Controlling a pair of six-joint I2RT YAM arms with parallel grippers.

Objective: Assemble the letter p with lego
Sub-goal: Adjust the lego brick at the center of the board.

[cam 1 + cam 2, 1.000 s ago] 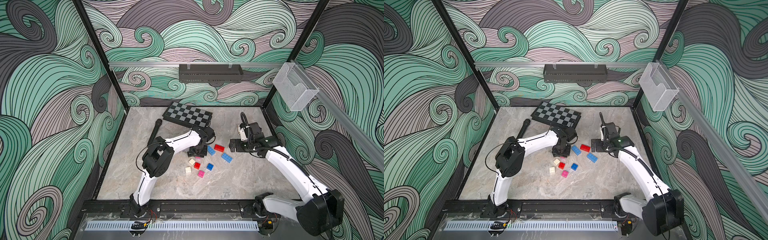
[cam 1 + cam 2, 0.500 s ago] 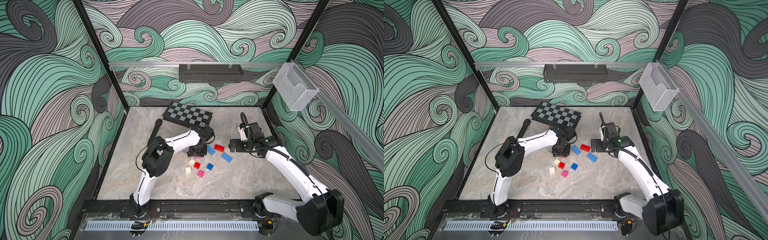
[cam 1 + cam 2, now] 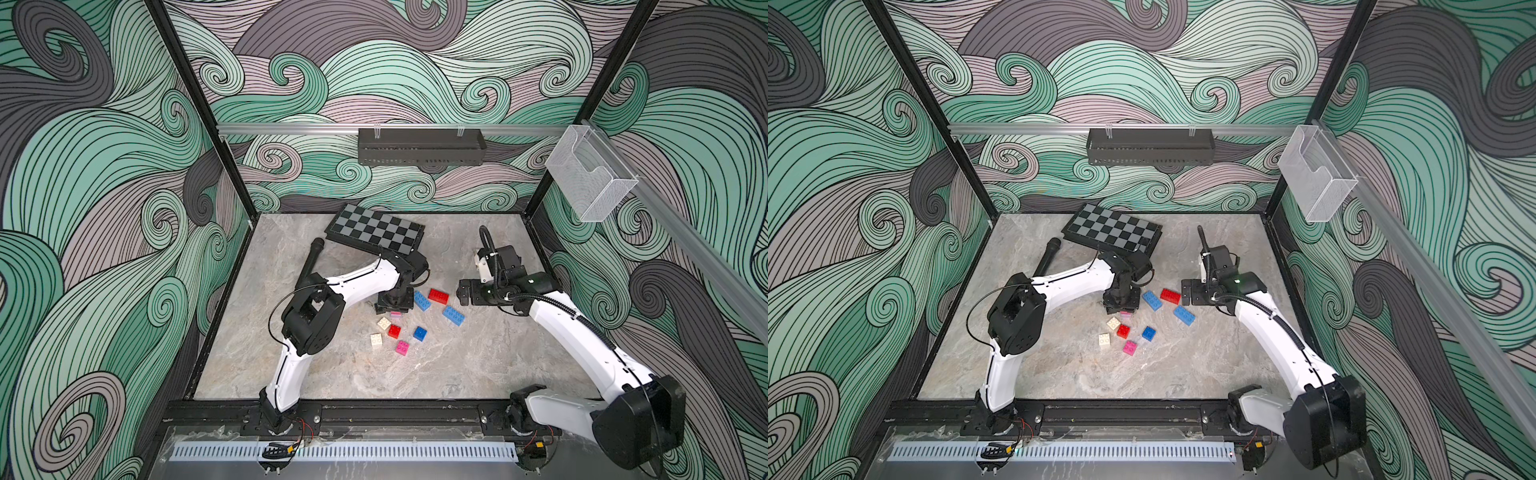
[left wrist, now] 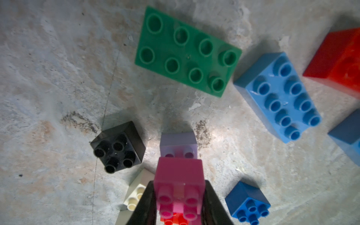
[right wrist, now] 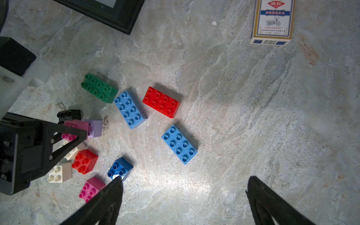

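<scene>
In both top views the left gripper (image 3: 395, 309) pointed down at the worktop (image 3: 478, 365), right in the bunch of lego (image 3: 394, 331). The right gripper (image 3: 462, 293) hung just beside a red long brick (image 3: 438, 296). A light blue long brick (image 3: 422, 300) lay next to the red one. A second light blue long brick (image 3: 454, 315) lay close by. A checkered board (image 3: 1113, 230) lay at the back.

In the left wrist view the left gripper was clenched on a pink brick (image 4: 179, 181), with one finger on each side. A lilac brick (image 4: 177, 144) sat right behind the pink one and was partly hidden by it. A black brick (image 4: 117, 147) stood beside the lilac one. A green long brick (image 4: 187, 51) lay farther off.

In the right wrist view the right gripper was spread wide with nothing in it. Only bare worktop showed between its fingers (image 5: 109, 200). A box of cards (image 5: 272, 21) lay well apart from the lego.
</scene>
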